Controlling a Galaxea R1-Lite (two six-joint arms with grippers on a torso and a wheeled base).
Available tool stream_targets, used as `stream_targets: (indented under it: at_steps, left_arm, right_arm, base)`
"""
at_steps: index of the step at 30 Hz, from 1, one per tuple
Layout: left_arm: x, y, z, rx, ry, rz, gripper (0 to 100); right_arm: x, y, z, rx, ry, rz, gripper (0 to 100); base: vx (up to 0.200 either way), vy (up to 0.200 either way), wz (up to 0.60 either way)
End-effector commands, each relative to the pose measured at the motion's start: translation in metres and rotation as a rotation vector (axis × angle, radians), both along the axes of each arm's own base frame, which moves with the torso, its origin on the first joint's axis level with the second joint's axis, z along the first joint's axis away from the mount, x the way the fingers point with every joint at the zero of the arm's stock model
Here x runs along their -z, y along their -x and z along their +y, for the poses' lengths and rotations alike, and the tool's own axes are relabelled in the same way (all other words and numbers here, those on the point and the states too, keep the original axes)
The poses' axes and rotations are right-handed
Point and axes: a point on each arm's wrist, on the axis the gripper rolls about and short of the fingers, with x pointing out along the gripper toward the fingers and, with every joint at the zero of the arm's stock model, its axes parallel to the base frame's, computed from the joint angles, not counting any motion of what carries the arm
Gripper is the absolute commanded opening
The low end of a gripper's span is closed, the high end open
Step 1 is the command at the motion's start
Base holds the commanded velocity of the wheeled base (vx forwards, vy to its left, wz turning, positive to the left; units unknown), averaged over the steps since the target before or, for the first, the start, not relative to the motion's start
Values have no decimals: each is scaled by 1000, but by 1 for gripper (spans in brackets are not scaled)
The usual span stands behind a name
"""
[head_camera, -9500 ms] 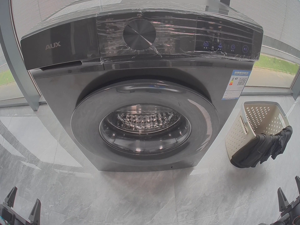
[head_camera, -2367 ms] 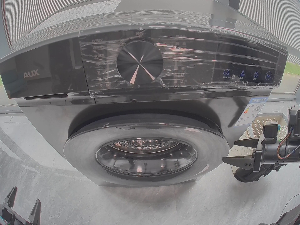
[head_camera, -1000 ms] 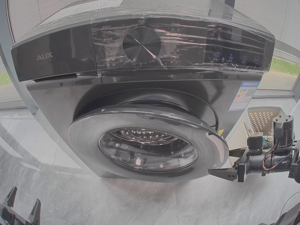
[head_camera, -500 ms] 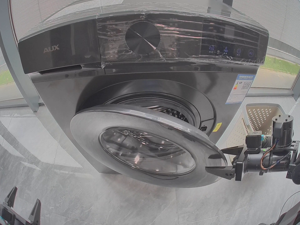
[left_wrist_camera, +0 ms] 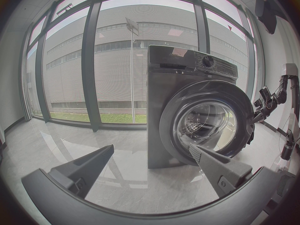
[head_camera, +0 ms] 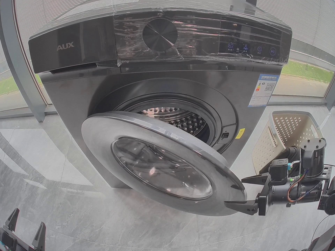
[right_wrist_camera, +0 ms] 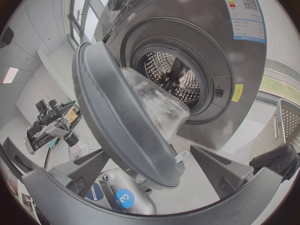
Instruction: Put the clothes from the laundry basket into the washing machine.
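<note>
The grey washing machine stands in the middle with its round door swung partly open on its left hinge, and the steel drum shows behind it. My right gripper is open at the door's free right edge, with the rim between its fingers. The cream laundry basket stands right of the machine. Black clothes hang over its front rim, mostly hidden behind my right arm in the head view. My left gripper is open and empty, low at the front left.
Glossy grey floor tiles spread in front of the machine. Tall windows with dark frames stand behind and to its left. The basket sits close to the machine's right side.
The door has swung further open, baring the drum, with my right gripper following its edge outward. The head camera has pulled back, so the machine looks smaller. The left gripper has not moved.
</note>
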Motion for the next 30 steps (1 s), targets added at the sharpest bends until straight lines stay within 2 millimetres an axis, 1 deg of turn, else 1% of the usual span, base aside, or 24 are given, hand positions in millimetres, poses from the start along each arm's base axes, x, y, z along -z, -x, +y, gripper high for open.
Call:
stream_targets:
  at_steps: [1, 2, 4, 8, 15, 21, 22, 23, 25, 26, 28, 30]
  left_arm:
    - [5, 0, 0, 0, 1, 1, 100]
    - [5, 0, 0, 0, 1, 1, 100]
    - [5, 0, 0, 0, 1, 1, 100]
    - [5, 0, 0, 0, 1, 1, 100]
    - [5, 0, 0, 0, -1, 1, 100]
    - [5, 0, 0, 0, 1, 1, 100]
    - [5, 0, 0, 0, -1, 1, 100]
    - [5, 0, 0, 0, -1, 0, 100]
    - [5, 0, 0, 0, 1, 1, 100]
    - [5, 0, 0, 0, -1, 1, 100]
    - [5, 0, 0, 0, -1, 1, 100]
    - [5, 0, 0, 0, -1, 1, 100]
  right_arm:
    - [-2, -1, 0, 3, -6, -10, 100]
    - [-2, -1, 0, 0, -7, -11, 100]
    - [-3, -1, 1, -3, -7, -12, 100]
    - [2, 10, 8, -56, -2, 6, 100]
    - [10, 21, 3, -70, 10, 36, 100]
    - [2, 34, -2, -81, -30, 21, 100]
    - [-5, 37, -4, -71, -72, 12, 100]
    - [-8, 38, -4, -66, -87, 7, 100]
    - [-24, 41, -9, -41, -156, -33, 100]
    - [-36, 42, -11, -30, -198, -58, 100]
    - [-48, 41, -14, -4, -240, -87, 100]
    - [-62, 34, -24, 70, -283, -125, 100]
  base:
    - [-200, 0, 0]
    - [-200, 0, 0]
    - [0, 0, 0]
    - [0, 0, 0]
    - [0, 0, 0]
    - [0, 0, 0]
    - [0, 0, 0]
    - [0, 0, 0]
    - [0, 0, 0]
    - [0, 0, 0]
    - [0, 0, 0]
    - [0, 0, 0]
